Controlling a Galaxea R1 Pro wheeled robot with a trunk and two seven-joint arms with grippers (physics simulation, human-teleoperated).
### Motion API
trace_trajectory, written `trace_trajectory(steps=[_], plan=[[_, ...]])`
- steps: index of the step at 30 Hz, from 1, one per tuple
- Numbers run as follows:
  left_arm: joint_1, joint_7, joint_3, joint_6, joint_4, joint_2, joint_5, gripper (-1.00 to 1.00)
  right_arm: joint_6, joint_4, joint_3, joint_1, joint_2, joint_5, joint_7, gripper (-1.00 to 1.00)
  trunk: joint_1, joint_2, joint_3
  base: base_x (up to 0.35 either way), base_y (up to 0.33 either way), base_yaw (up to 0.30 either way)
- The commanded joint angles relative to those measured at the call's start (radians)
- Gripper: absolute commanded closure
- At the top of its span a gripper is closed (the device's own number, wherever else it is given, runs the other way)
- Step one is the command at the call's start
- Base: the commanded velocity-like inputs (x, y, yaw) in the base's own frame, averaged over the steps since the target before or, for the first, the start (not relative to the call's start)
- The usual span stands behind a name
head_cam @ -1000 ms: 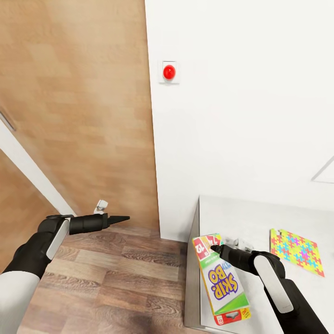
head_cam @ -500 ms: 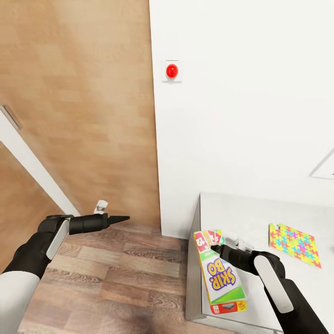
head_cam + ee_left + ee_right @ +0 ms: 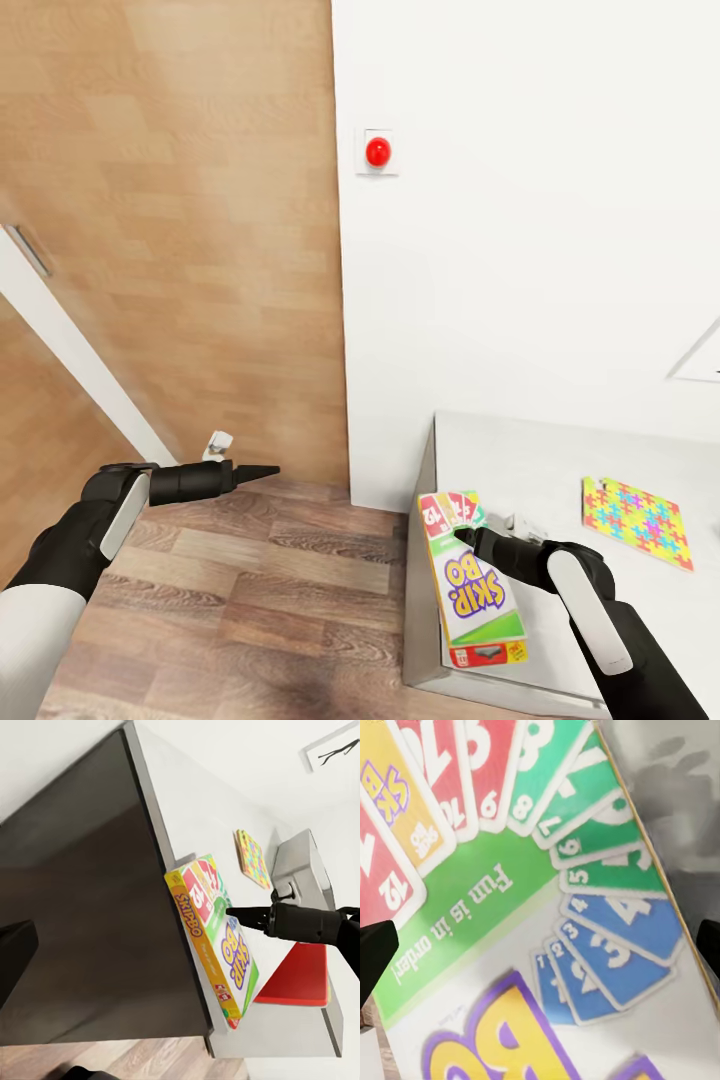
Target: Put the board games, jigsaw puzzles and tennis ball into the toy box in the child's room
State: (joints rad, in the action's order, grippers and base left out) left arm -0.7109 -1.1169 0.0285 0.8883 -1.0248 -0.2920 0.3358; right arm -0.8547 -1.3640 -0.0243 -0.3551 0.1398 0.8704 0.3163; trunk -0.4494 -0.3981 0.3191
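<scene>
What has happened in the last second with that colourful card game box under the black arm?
The view slid a little. The green-yellow-orange Skip-Bo game box, under the right gripper, has stayed in place on the pale grey table. The left gripper and multicoloured jigsaw square look unchanged.

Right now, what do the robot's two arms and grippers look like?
Both arms are black with a white panel along the forearm; the left arm turns white near the shoulder. The left gripper is black, its tip tapering to a point. The right gripper is black too.
</scene>
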Motion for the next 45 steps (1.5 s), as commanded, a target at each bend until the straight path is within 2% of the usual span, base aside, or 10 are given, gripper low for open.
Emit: trace_trajectory(steps=[1,16,45], plan=[[-0.001,0.0,0.002,0.006,0.0,-0.001,0.005,-1.0,-0.001,-0.001,-0.002,-0.001,0.001,0.01,0.01,-1.0,-0.001,-0.002,0.002,-0.001,0.044,0.0],[-0.001,0.0,0.002,0.006,0.0,-0.001,0.005,-1.0,0.0,0.0,-0.002,-0.001,0.001,0.01,0.01,-1.0,-0.001,-0.002,0.002,0.067,0.007,0.0],[-0.001,0.0,0.003,0.004,0.0,-0.001,0.005,-1.0,0.0,0.0,-0.002,-0.001,0.001,0.01,0.01,-1.0,-0.001,-0.002,0.002,-0.013,0.023,0.0]])
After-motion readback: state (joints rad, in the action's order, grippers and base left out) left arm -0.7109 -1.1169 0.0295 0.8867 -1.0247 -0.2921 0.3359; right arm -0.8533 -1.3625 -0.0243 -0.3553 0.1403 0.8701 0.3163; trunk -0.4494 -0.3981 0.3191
